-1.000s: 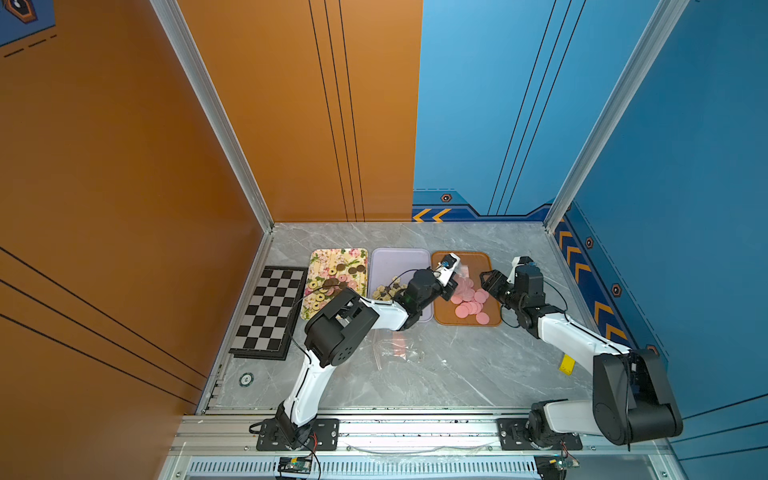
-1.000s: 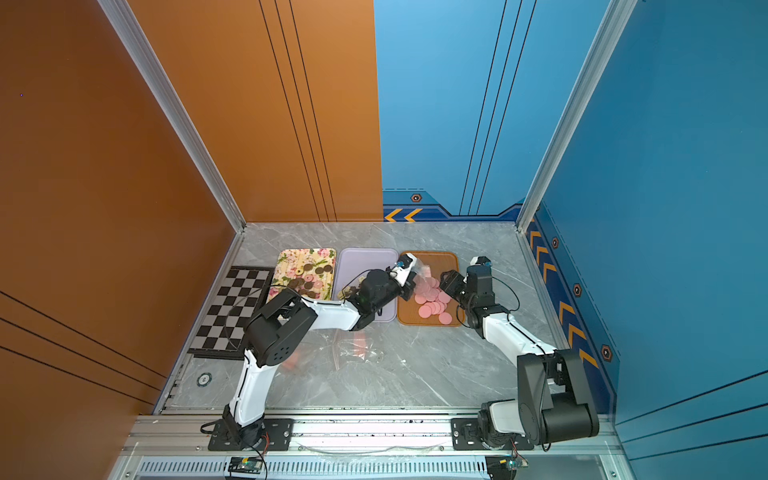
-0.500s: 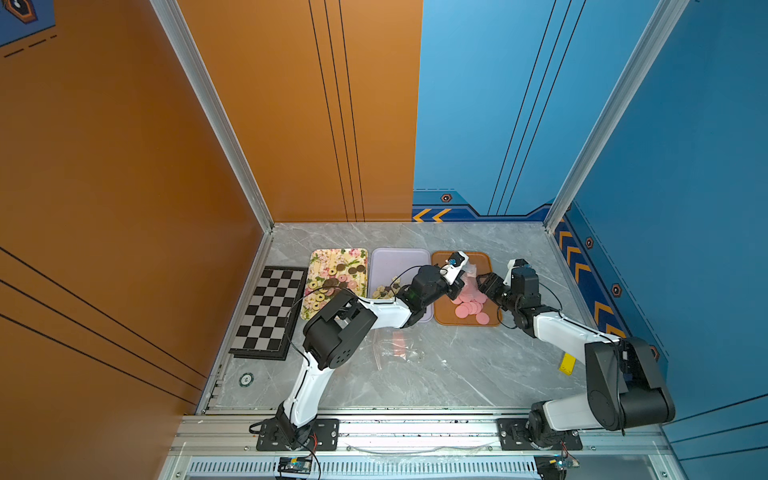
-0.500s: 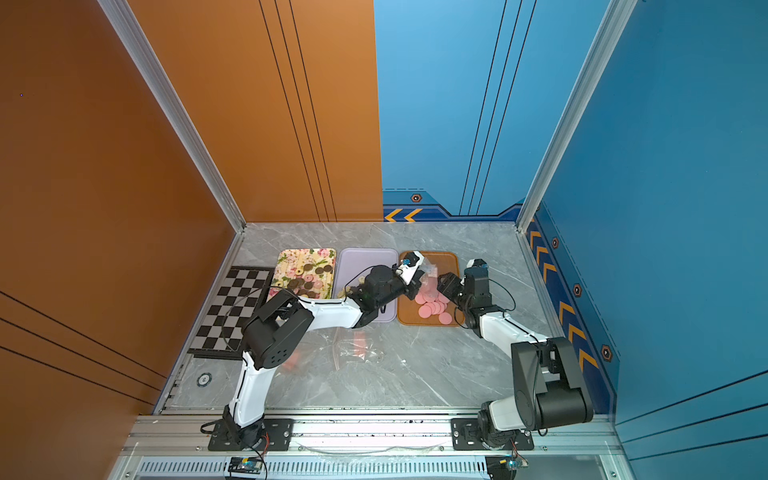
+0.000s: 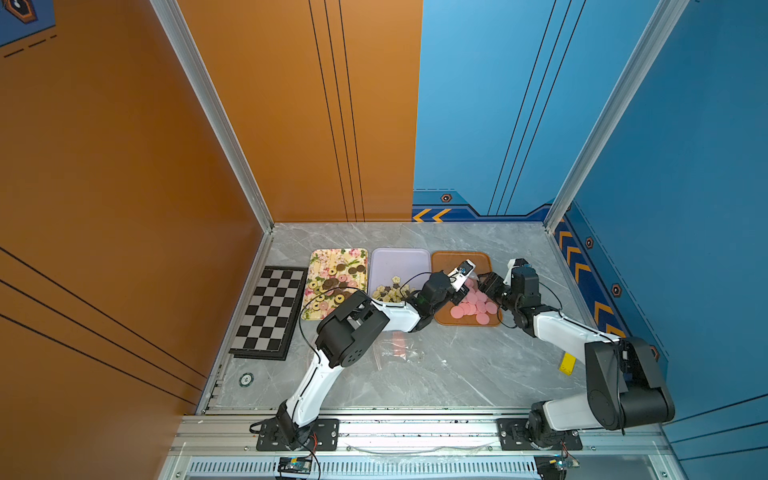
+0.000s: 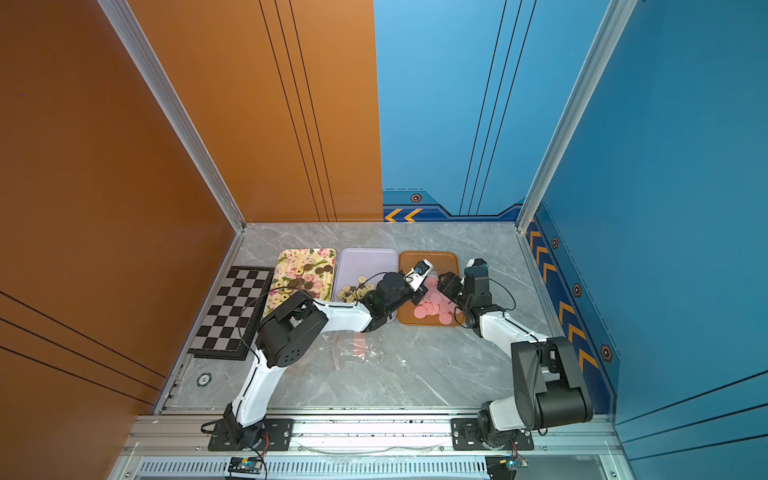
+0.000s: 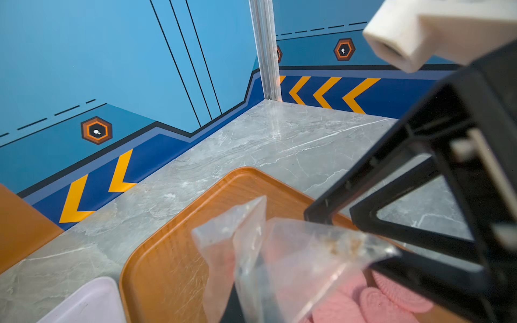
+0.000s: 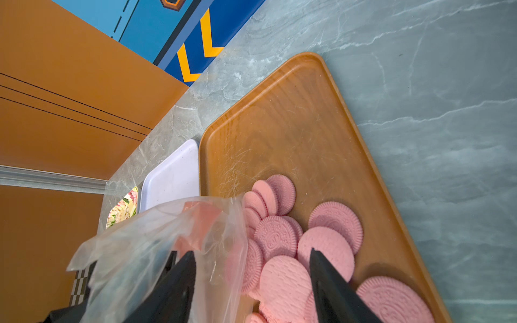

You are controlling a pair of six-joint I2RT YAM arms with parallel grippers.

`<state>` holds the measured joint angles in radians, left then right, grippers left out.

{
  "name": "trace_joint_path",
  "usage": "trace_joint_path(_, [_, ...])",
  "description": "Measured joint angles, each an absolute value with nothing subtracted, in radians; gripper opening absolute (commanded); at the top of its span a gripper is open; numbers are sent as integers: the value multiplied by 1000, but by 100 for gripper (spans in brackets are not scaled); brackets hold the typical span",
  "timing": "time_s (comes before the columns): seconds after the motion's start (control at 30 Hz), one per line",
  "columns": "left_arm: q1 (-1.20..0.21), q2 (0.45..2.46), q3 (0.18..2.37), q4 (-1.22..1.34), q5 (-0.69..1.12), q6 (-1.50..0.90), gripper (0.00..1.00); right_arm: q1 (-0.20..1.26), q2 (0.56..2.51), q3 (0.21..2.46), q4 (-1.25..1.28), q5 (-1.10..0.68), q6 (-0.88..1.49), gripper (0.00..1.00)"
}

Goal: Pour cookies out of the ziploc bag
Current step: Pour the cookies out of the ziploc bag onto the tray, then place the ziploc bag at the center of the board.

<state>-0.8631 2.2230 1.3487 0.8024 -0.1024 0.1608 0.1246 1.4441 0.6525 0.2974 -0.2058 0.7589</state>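
Left gripper (image 5: pixel 460 293) jaws together, clamped on clear plastic ziploc bag (image 8: pixel 145 246), which hangs over brown wood-grain rectangular tray (image 8: pixel 293 125). Right gripper (image 8: pixel 251 251) jaws apart, bag's loose edge between them. Pink round ridged cookies (image 8: pixel 326 246) piled on tray under right jaws. Pink shapes show through bag.

Setting: robotics test cell. Marble-print surface (image 5: pixel 457 374) boxed in by orange panels (image 5: pixel 124 166) and blue panels (image 5: pixel 685 166) on aluminium posts (image 5: pixel 206 104). Two robot arms (image 5: pixel 316 386) bolted to an aluminium rail (image 5: pixel 415 428) along the front edge; bare circuit boards (image 5: pixel 294 463) wired below it.
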Motion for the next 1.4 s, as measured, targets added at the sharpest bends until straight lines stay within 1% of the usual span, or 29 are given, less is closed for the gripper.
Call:
trace_joint_path(0.13, [-864,2198,1295,838,-114,157,0,125,1444,653,296,-205,759,66])
trace_joint_path(0.33, [-867,2154,1271,862,-125,169,0,135,1444,653,296,-208,759,66])
trace_joint_path(0.47, [-891,2123,1264,891,-166,229,0,137,1444,654,297,-209,759,67])
trace_joint_path(0.57, [-915,2127,1297,873,-190,267,0,137,1444,653,297,-212,760,67])
trace_joint_path(0.77, [-934,2124,1295,869,-234,290,0,136,1444,653,297,-212,759,67])
trace_joint_path(0.93, [-902,2077,1206,899,-235,245,0,137,1444,653,297,-212,759,67])
trace_joint_path(1.03, [-891,2013,1143,903,-235,218,0,136,1442,653,297,-213,759,69])
trace_joint_path(1.07, [-889,1989,1122,903,-236,209,0,136,1440,653,298,-216,759,70])
trace_joint_path(1.27, [-906,1745,963,872,-228,120,0,137,1399,653,308,-257,761,84])
trace_joint_path(1.33, [-916,1658,931,840,-228,89,0,139,1378,653,317,-279,761,91])
trace_joint_path(1.37, [-921,1622,919,825,-228,78,0,141,1367,653,322,-289,764,98])
trace_joint_path(1.4, [-928,1584,906,807,-228,67,0,146,1356,654,326,-296,762,100])
